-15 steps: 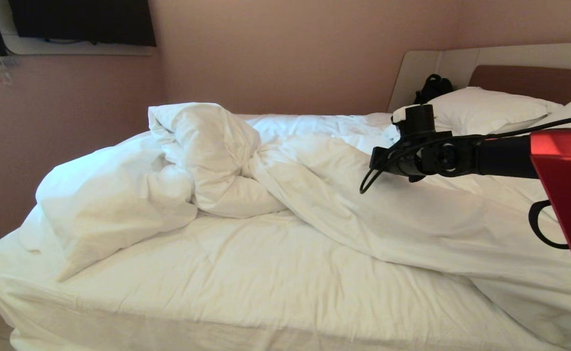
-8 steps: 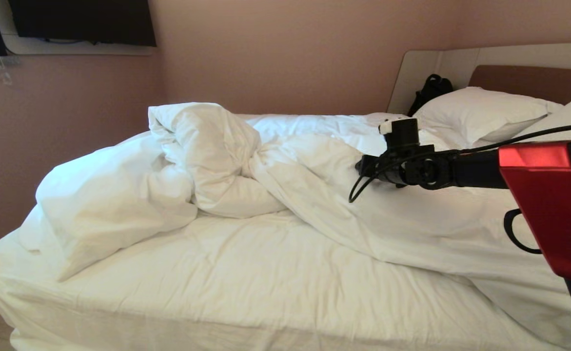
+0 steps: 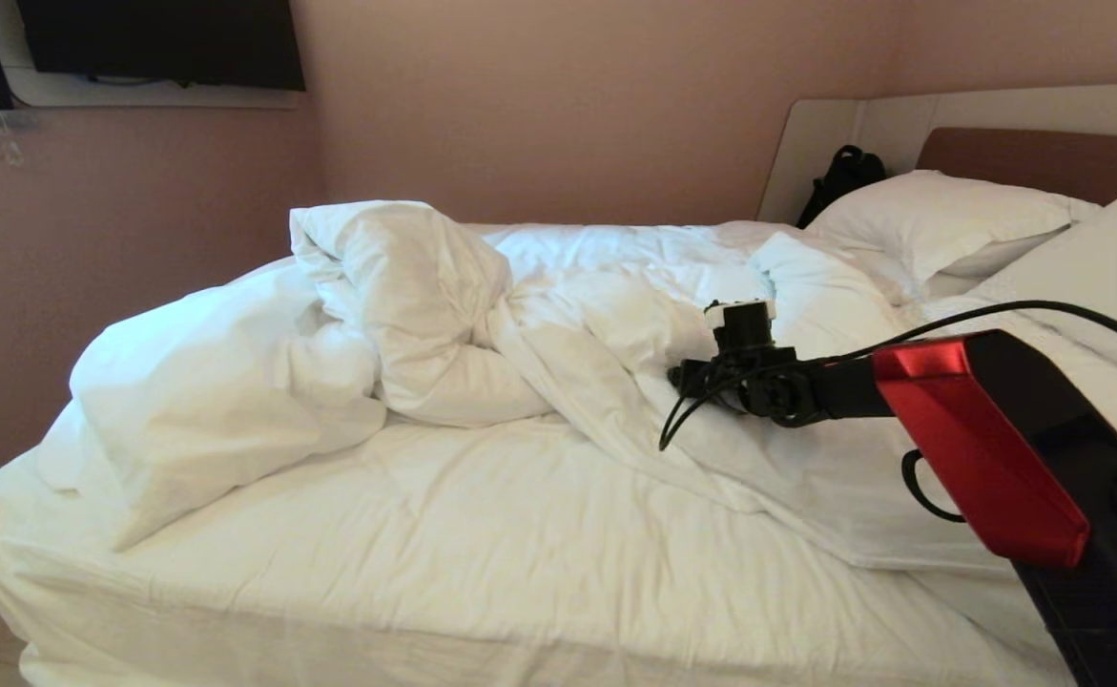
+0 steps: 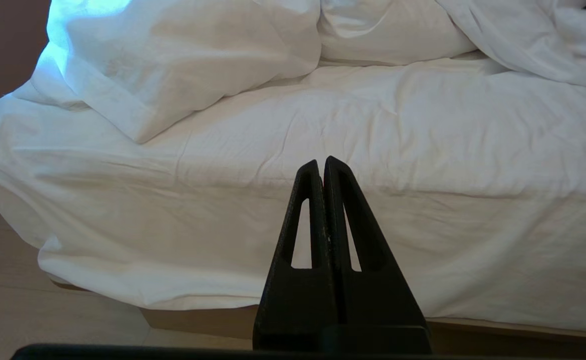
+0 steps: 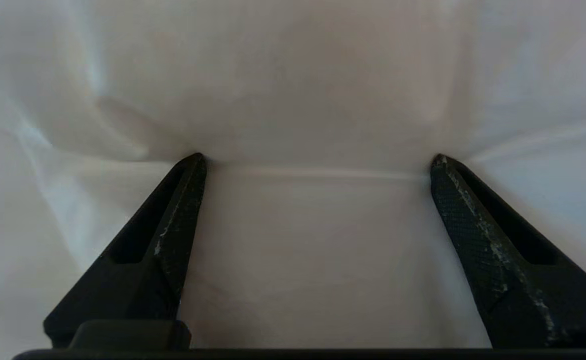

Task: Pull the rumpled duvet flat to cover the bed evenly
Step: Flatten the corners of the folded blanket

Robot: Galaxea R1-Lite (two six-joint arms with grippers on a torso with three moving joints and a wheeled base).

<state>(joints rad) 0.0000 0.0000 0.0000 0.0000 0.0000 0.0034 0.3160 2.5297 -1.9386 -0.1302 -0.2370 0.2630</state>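
The duvet (image 3: 396, 305) lies rumpled across the bed (image 3: 482, 534), twisted into a tall heap at the far left and falling in loose folds to the right. My right arm (image 3: 806, 391) reaches over those folds, its wrist low on the cloth. In the right wrist view my right gripper (image 5: 318, 160) stands wide open, both fingertips (image 5: 192, 170) pressed into the duvet (image 5: 313, 90), nothing clamped. My left gripper (image 4: 321, 162) is shut and empty, parked low in front of the bed's near side, where the sheet (image 4: 373, 210) hangs over the tan base (image 4: 197, 320).
Two white pillows (image 3: 949, 215) (image 3: 1092, 277) lie against the brown headboard (image 3: 1025, 157). A black bag (image 3: 844, 176) leans in the far corner beside them. A dark screen (image 3: 157, 38) hangs on the pink wall. Pale floor (image 4: 47, 310) shows beside the bed.
My right arm has sunk and shifted left onto the duvet. The duvet's right part, smooth and stretched before, has slumped into folds. The left arm has not moved.
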